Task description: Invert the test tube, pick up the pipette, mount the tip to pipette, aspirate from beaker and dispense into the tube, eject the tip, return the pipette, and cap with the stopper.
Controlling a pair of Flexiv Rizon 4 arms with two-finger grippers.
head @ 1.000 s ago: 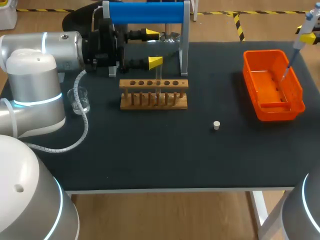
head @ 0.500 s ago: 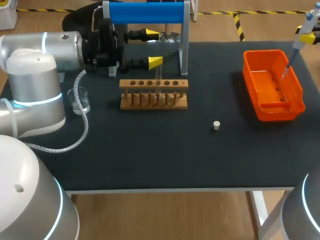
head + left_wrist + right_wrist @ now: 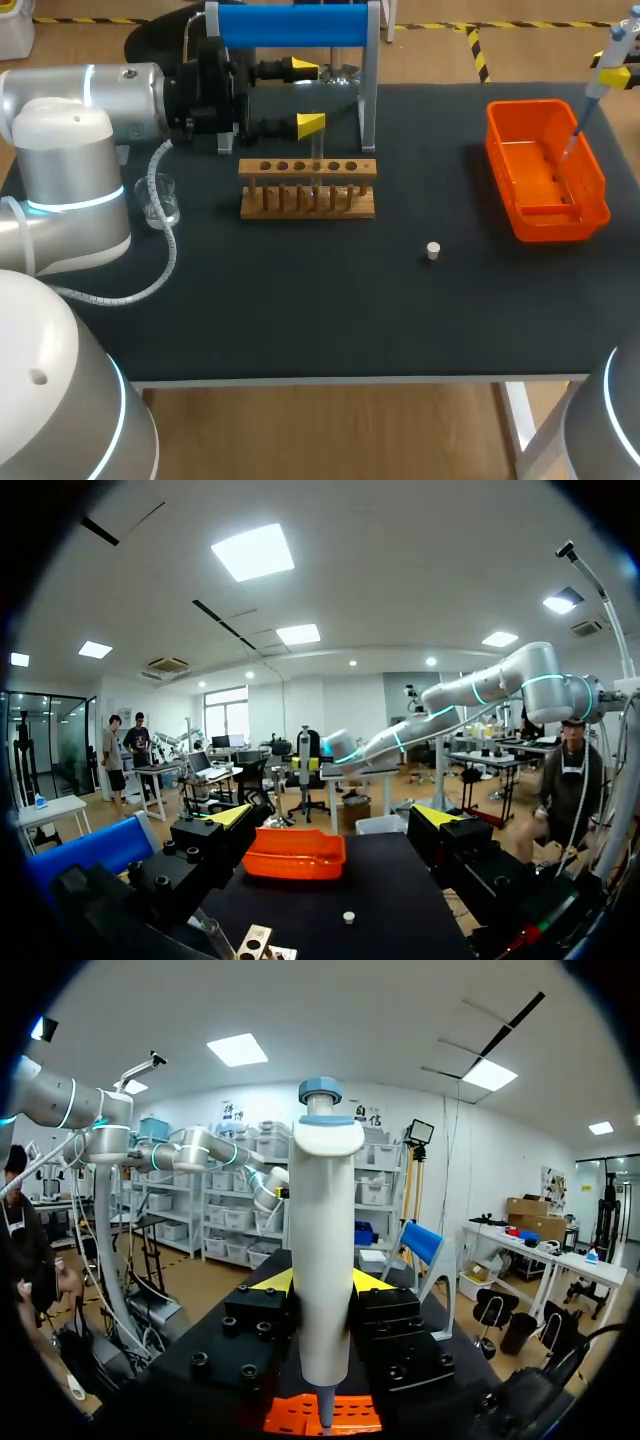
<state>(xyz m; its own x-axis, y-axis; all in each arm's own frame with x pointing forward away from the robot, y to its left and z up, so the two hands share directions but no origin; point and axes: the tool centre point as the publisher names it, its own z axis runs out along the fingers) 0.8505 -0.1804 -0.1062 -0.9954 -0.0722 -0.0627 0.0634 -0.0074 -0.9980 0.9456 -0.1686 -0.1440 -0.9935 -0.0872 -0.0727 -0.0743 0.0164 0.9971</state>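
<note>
My right gripper [image 3: 613,74] is shut on the white pipette [image 3: 597,85] at the far right, above the orange bin [image 3: 530,215]. The pipette's thin lower end [image 3: 568,148] hangs over the bin's inside. In the right wrist view the pipette [image 3: 322,1260] stands upright between the yellow-tipped fingers [image 3: 270,1281]. My left gripper [image 3: 310,97] is open and level, behind and above the wooden rack [image 3: 307,168]. A clear test tube [image 3: 318,185] stands in the rack. The small white stopper [image 3: 433,250] lies on the mat. The glass beaker [image 3: 160,199] sits left of the rack.
A blue-topped metal stand [image 3: 295,25] rises at the back, around my left gripper. My left arm's cable [image 3: 165,255] loops over the mat near the beaker. In the left wrist view the orange bin [image 3: 295,852] and stopper [image 3: 347,917] lie ahead of the open fingers [image 3: 437,816].
</note>
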